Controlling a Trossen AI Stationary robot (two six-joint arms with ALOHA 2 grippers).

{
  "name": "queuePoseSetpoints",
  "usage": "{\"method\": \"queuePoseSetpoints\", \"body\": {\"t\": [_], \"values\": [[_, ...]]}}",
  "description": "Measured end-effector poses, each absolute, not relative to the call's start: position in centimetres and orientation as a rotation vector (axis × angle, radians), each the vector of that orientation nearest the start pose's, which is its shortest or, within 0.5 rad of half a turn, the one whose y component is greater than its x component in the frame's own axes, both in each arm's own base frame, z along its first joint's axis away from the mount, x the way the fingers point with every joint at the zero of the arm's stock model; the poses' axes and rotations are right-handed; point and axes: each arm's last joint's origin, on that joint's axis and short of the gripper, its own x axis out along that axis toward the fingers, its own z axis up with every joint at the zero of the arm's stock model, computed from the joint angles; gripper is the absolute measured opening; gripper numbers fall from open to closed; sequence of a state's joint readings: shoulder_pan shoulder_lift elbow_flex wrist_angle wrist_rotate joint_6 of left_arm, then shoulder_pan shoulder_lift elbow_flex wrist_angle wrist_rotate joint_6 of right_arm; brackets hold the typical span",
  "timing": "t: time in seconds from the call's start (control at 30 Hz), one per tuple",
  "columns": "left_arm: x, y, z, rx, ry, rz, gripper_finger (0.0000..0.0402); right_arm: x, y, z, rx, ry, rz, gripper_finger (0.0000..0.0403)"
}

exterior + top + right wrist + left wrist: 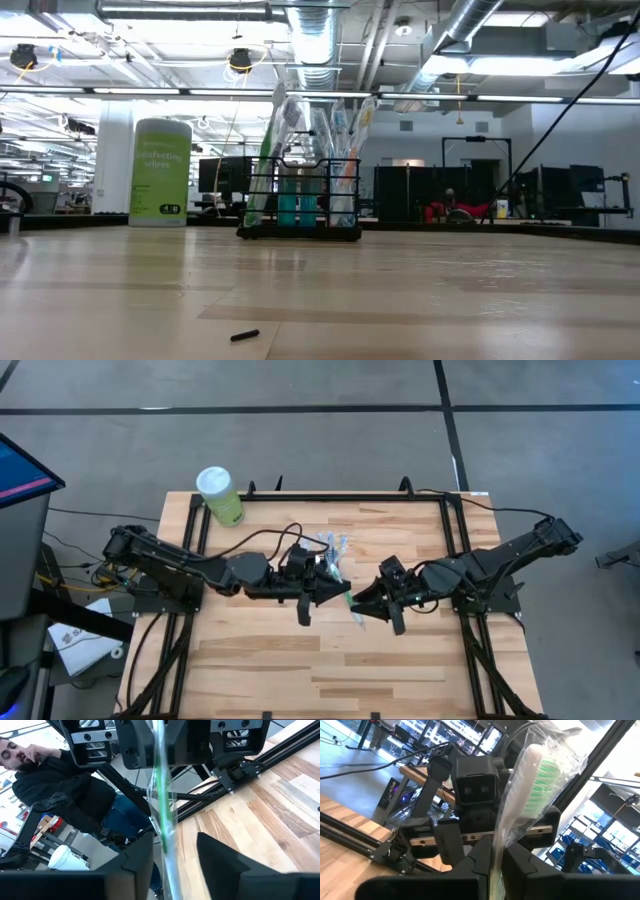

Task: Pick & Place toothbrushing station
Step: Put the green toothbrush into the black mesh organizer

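We see the left gripper (pixel 322 598) clamped on a plastic-wrapped green-and-white toothbrush (pixel 532 790) mid-table, facing the right gripper (pixel 372 603), whose fingers stand apart around the toothbrush's other end. The small black wire-mesh caddy (pixel 300 198) stands just beyond, toward the far edge.

Grey floor (pixel 300 430) surrounds the wooden table (pixel 260 660); silver ducts (pixel 320 40) cross the lit ceiling.
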State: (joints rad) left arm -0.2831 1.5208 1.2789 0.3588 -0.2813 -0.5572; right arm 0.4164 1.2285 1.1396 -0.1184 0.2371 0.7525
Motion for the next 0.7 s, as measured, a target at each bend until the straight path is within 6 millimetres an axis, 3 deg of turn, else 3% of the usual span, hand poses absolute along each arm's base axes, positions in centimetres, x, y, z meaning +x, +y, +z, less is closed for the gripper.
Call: {"method": "queuePoseSetpoints", "body": {"t": [0.33,0.7], "values": [[34.0,-9.8,37.1,-0.575,-0.043,-0.002,0.0010,24.4,10.0,38.0,0.669,0.217,0.108,0.0260],[33.7,-9.8,35.1,-0.485,0.098,0.234,0.0010,21.8,8.8,40.3,0.679,0.116,0.123,0.0271]]}}
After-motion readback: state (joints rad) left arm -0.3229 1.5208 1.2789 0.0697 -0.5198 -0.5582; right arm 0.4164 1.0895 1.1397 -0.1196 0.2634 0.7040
